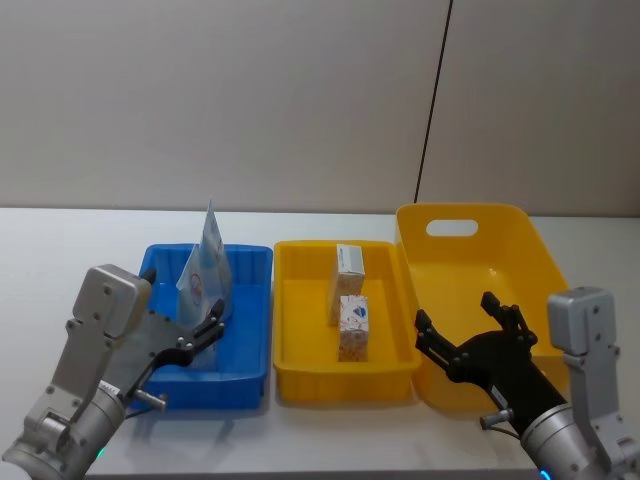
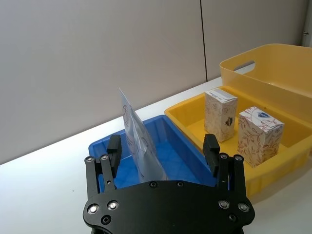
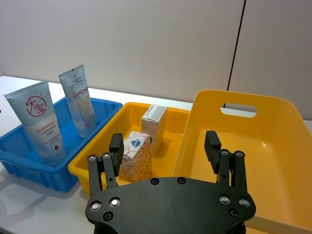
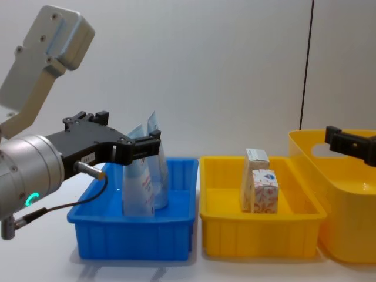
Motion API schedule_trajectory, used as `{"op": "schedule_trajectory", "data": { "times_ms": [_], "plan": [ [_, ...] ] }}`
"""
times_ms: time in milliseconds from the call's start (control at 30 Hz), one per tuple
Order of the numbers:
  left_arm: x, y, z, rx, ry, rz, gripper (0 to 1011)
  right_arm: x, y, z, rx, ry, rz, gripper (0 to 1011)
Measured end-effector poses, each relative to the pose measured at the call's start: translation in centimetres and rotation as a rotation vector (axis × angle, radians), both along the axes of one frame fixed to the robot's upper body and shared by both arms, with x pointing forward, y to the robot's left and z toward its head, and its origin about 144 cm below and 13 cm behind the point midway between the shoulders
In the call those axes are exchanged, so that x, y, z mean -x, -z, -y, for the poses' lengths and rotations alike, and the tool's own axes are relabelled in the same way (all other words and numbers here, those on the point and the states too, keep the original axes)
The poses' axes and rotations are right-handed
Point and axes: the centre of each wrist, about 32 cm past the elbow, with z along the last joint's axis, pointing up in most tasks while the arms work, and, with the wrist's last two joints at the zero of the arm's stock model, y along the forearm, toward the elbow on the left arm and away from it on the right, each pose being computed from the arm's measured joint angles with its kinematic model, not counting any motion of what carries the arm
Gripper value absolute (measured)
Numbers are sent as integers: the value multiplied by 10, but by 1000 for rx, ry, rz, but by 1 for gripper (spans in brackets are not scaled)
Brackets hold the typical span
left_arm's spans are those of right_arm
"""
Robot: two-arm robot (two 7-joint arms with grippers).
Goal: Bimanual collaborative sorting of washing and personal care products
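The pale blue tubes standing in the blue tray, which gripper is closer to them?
Left. The left gripper hangs open right at the tubes, over the blue tray. The right gripper is beyond the yellow tray, open at the large yellow bin.

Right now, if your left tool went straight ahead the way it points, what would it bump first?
Probably the nearer pale blue squeeze tube, standing in the blue tray. The open left tool points right at it, though how close is hard to judge.
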Motion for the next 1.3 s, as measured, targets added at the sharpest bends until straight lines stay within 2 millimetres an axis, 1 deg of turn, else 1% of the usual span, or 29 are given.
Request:
{"op": "schedule_trajectory", "data": {
  "times_ms": [1300],
  "plan": [
    [0,0,0,0,0,0,1001,0,0,0,0,0,0,1004]
  ]
}}
